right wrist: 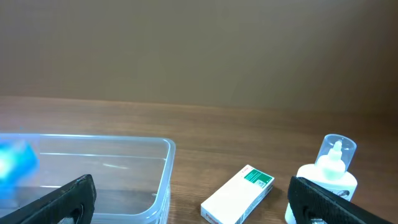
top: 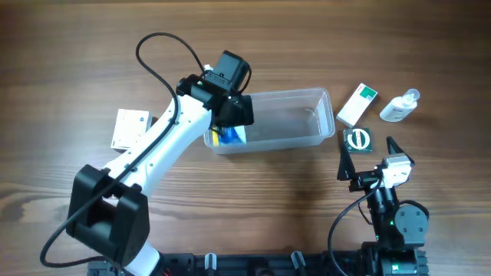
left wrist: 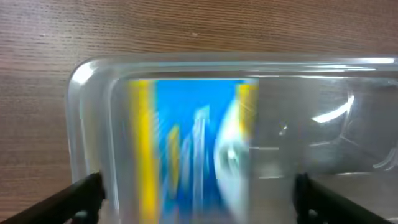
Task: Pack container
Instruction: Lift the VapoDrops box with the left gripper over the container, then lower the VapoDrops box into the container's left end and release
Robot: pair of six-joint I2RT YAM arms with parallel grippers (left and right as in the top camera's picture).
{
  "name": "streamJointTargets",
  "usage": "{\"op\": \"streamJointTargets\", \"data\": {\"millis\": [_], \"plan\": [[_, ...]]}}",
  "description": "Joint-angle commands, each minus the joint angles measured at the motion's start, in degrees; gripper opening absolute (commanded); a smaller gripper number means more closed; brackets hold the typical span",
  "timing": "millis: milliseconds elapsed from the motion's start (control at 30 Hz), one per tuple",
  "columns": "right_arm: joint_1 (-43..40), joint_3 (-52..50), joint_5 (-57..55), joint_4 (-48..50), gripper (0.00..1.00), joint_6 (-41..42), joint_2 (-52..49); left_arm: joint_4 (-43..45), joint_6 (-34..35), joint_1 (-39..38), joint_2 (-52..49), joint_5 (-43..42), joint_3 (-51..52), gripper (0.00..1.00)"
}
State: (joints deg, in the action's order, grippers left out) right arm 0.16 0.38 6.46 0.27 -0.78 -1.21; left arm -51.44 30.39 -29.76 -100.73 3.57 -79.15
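Nearest your base, on the right, the right gripper (right wrist: 191, 182) hangs wide open and empty over the table (top: 61, 54), near a small round-patterned packet (top: 357, 139). Farther out, the container (top: 291, 93) lies mid-table. Your left gripper (left wrist: 198, 180) is over its left end, spread wide and gripping nothing; overhead, the wrist hides its fingers. Inside the container lies a blue and yellow box (left wrist: 186, 149), too blurred to read. Beyond the right end lie a white and green box (top: 357, 103) and a small bottle (top: 399, 107).
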Motion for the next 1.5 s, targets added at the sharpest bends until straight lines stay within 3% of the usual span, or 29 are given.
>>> {"op": "streamJointTargets", "data": {"millis": [0,67,333,433,467,500,533,700,833,1000,1233,1467], "plan": [[-0.20,-0.09,0.68,0.24,1.00,-0.57,0.31,-0.04,0.07,-0.35,-0.66,-0.28,-0.68,0.99],[-0.20,-0.09,0.68,0.24,1.00,-0.57,0.31,0.00,0.09,-0.35,-0.66,-0.24,-0.68,0.99],[-0.20,-0.09,0.68,0.24,1.00,-0.57,0.31,0.26,0.07,-0.35,-0.52,-0.15,-0.74,0.82],[-0.20,-0.09,0.68,0.26,1.00,-0.57,0.31,0.96,0.09,-0.35,-0.52,-0.31,-0.79,0.57],[-0.20,-0.09,0.68,0.24,1.00,-0.59,0.28,1.38,0.11,-0.42,-0.52,-1.18,-0.79,0.41],[-0.20,-0.09,0.68,0.26,1.00,-0.57,0.28,1.70,0.11,-0.61,-0.52,-2.34,-0.79,0.11],[-0.20,-0.09,0.68,0.24,1.00,-0.57,0.28,2.19,0.11,-1.01,-0.52,-3.82,-0.79,0.04],[-0.20,-0.09,0.68,0.24,1.00,-0.59,0.28,6.10,0.15,-4.81,-0.55,-3.78,-0.79,0.04],[-0.20,-0.09,0.70,0.24,1.00,-0.57,0.28,7.58,4.61,-7.28,-0.96,2.05,-0.76,0.04],[-0.20,-0.09,0.68,0.24,1.00,-0.57,0.28,7.78,6.12,-7.52,-4.57,2.08,-0.76,0.04],[-0.20,-0.09,0.68,0.24,1.00,-0.57,0.28,12.37,2.80,-9.35,-12.33,1.86,-0.76,0.04],[-0.20,-0.09,0.68,0.24,1.00,-0.57,0.28,13.70,1.33,-10.12,-12.98,3.69,-0.72,0.04]]}}
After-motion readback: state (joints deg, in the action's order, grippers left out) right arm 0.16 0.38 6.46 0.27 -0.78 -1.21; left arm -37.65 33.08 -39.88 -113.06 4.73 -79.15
